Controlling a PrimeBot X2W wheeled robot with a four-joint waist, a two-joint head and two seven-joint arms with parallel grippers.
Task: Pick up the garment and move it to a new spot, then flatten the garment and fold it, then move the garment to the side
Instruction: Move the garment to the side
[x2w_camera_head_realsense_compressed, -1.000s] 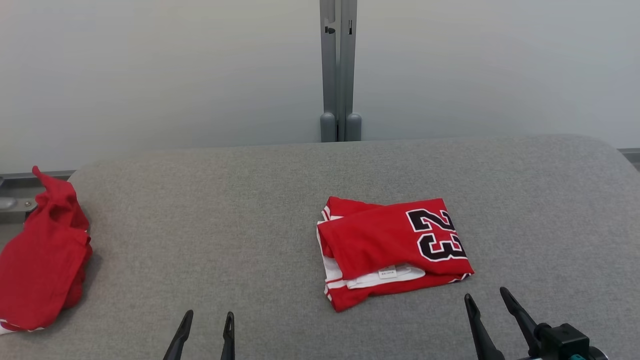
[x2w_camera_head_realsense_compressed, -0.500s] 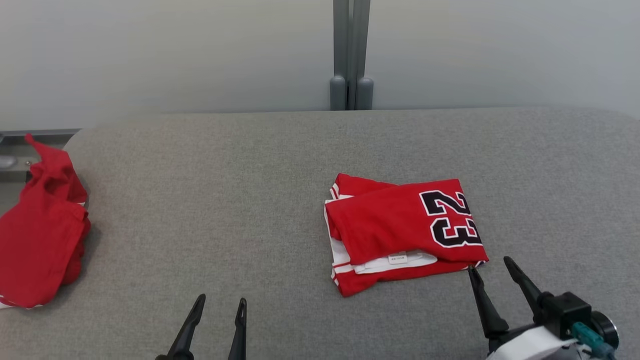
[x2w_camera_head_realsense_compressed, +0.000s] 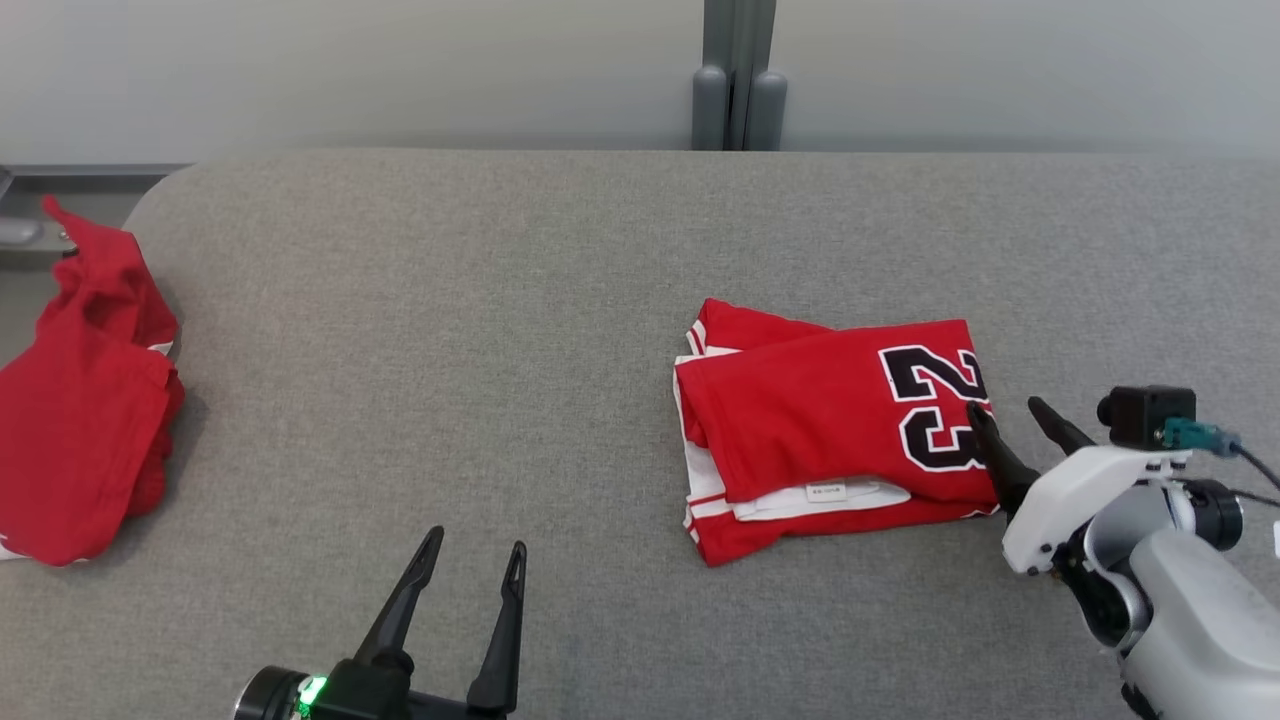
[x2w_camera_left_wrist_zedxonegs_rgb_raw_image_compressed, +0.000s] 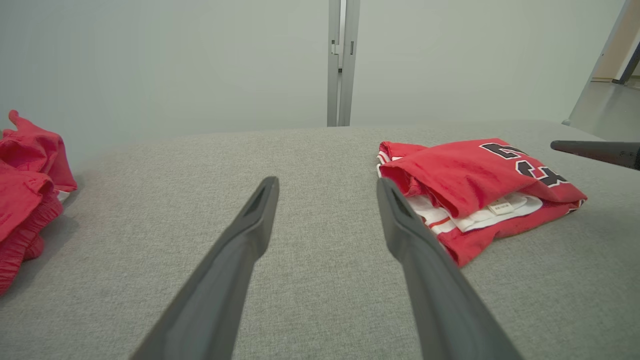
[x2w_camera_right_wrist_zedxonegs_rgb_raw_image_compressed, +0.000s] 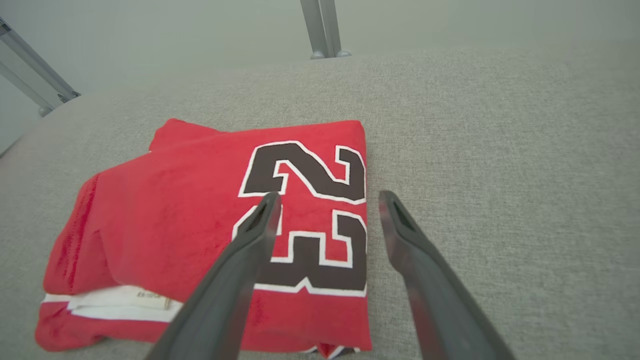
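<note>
A folded red jersey (x2w_camera_head_realsense_compressed: 820, 430) with a black "23" and white trim lies right of the middle of the grey padded table (x2w_camera_head_realsense_compressed: 500, 300). It also lies ahead and to the right in the left wrist view (x2w_camera_left_wrist_zedxonegs_rgb_raw_image_compressed: 475, 185) and below the fingers in the right wrist view (x2w_camera_right_wrist_zedxonegs_rgb_raw_image_compressed: 200, 225). My right gripper (x2w_camera_head_realsense_compressed: 1005, 415) hovers open over the jersey's right edge, one finger above the number, the other above bare table, as the right wrist view (x2w_camera_right_wrist_zedxonegs_rgb_raw_image_compressed: 327, 200) shows. My left gripper (x2w_camera_head_realsense_compressed: 470, 550) stands open and holds nothing near the front edge, left of the jersey, also in its own view (x2w_camera_left_wrist_zedxonegs_rgb_raw_image_compressed: 325, 185).
A second red garment (x2w_camera_head_realsense_compressed: 80, 400) lies crumpled at the table's left edge, also in the left wrist view (x2w_camera_left_wrist_zedxonegs_rgb_raw_image_compressed: 25, 175). A grey post (x2w_camera_head_realsense_compressed: 735, 70) rises behind the table against a pale wall. Bare table spreads between the two garments.
The head camera has tilted down, shifting the whole picture. My right gripper has come down and forward from in front of the jersey to over its right edge. The left gripper shows more of itself.
</note>
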